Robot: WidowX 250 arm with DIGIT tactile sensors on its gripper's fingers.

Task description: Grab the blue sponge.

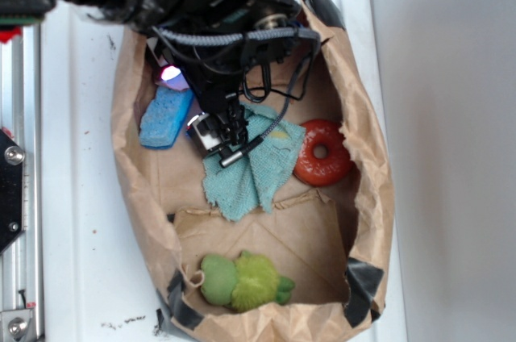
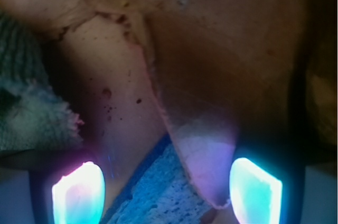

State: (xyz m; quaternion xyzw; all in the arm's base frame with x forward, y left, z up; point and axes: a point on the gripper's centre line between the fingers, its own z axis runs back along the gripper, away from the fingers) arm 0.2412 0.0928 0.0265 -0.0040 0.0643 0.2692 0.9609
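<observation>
In the wrist view, the two glowing fingers (image 2: pixel 78 192) stand wide apart at the bottom edge, one left and one right, with nothing clamped between them. Between them and just ahead lies the sponge (image 2: pixel 158 195), its speckled light-blue face running on a slant up from the bottom edge; a flap of brown paper overlaps its right end. To the left, a little farther on, the frayed corner of the cloth (image 2: pixel 31 113) shows grey-green against the paper. Beyond that, the creased inner wall of the bag (image 2: pixel 222 49) fills the rest of the view, spotted with small dark specks. From the exterior view, the gripper (image 1: pixel 214 128) hangs low inside the open bag (image 1: pixel 367 197), its tip over the near edge of the cloth (image 1: pixel 254 173) and just beside the sponge (image 1: pixel 165 118); whether it touches either cannot be told. The sponge lies at the left side of the bag, close to the paper wall, tilted a little, with a small pink-lit spot just above it. The cloth lies crumpled in the middle of the bag. A red ring (image 1: pixel 324 152) rests to the right of the cloth, touching or nearly touching its edge. At the bottom end of the bag, well apart from the sponge, sits a green plush toy (image 1: pixel 242 280). The bag lies on a white surface (image 1: pixel 81 221).
</observation>
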